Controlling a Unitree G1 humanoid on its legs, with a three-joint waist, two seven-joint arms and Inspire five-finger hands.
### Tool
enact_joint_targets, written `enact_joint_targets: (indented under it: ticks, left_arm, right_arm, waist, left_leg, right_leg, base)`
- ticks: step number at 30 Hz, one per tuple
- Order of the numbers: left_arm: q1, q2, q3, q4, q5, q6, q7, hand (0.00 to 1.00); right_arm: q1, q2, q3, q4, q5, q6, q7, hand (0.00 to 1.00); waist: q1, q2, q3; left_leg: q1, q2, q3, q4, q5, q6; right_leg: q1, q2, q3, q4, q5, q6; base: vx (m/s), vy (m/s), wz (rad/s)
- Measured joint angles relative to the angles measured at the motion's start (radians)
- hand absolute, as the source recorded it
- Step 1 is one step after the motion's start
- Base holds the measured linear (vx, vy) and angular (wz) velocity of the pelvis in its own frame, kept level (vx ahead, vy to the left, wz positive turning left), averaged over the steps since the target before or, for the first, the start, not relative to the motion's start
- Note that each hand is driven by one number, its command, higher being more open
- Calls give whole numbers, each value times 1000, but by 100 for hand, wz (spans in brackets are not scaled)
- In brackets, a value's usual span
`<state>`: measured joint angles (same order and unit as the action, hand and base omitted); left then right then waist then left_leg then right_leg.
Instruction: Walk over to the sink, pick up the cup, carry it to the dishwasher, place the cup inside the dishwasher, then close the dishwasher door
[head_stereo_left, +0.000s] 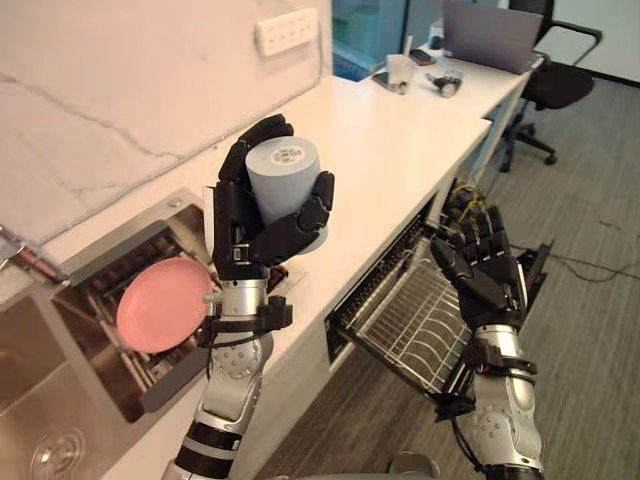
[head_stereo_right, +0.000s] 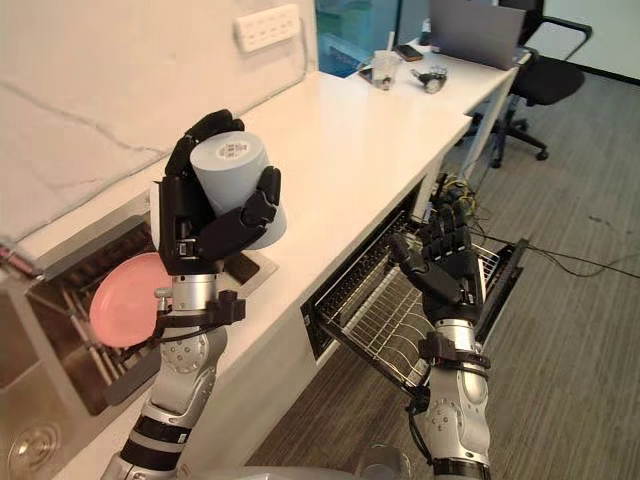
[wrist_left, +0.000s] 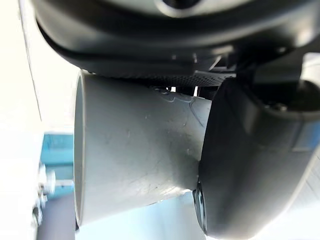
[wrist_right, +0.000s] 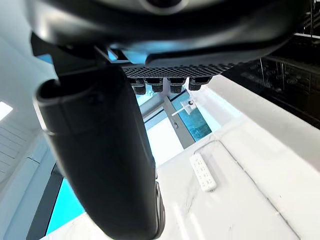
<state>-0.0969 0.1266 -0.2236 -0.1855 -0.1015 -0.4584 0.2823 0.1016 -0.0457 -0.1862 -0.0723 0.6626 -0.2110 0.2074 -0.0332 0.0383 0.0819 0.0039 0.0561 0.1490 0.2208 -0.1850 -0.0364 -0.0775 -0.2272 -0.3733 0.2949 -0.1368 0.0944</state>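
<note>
Left hand (head_stereo_left: 240, 230): dark fingers and thumb wrapped round a smooth, grey, cylindrical cup (head_stereo_left: 282, 175), held above the front edge of the glossy white counter (head_stereo_left: 390, 130). Right hand (head_stereo_left: 490, 275): fingers loosely spread, grasping nothing, poised off the counter's front over the dishwasher's wire rack (head_stereo_left: 405, 325). A round pink plate (head_stereo_left: 162, 303) lies at the counter's sink end.

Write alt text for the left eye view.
The left hand grips a grey cup above the white counter, near a pink plate in the sink. The right hand hovers open over the dishwasher's pulled-out wire rack.
</note>
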Motion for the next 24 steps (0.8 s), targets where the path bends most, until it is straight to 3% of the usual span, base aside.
enact_joint_targets:
  ticks: [6, 10, 17, 24]
  left_arm:
    - [8, -34, -35, -3, -24, 35, -65, 0]
    - [8, -27, -83, 0, -25, 47, -140, 0]
    - [9, -7, -89, 85, 86, 45, -155, 0]
    - [11, 23, -96, 111, 246, 42, -151, 0]
  right_arm:
    - [-3, -7, 26, -25, 28, 10, 36, 100]
    - [-23, -15, 57, -31, 108, 29, 129, 100]
    - [-45, -59, 122, -35, 220, 211, 307, 100]
    - [-62, -101, 197, -39, 248, 338, 341, 100]
  waist:
    - [13, -2, 1]
    - [15, -2, 2]
    - [3, -2, 2]
    - [-9, -2, 2]
  left_leg:
    - [-19, 15, -55, -2, 18, -15]
    - [-26, 6, -67, -51, 59, -15]
    - [7, -8, -59, -120, 100, -11]
    - [11, -17, -55, -138, 114, -7]
  right_leg:
    - [63, 33, -70, -105, 49, -1]
    - [92, 51, -95, -214, 115, -3]
    - [114, 52, -93, -273, 156, -2]
    - [129, 56, -93, -324, 192, -1]
  base:
    - [-43, -39, 28]
    - [-39, 1, 14]
    - [-43, 19, -1]
    - [-46, 15, -1]
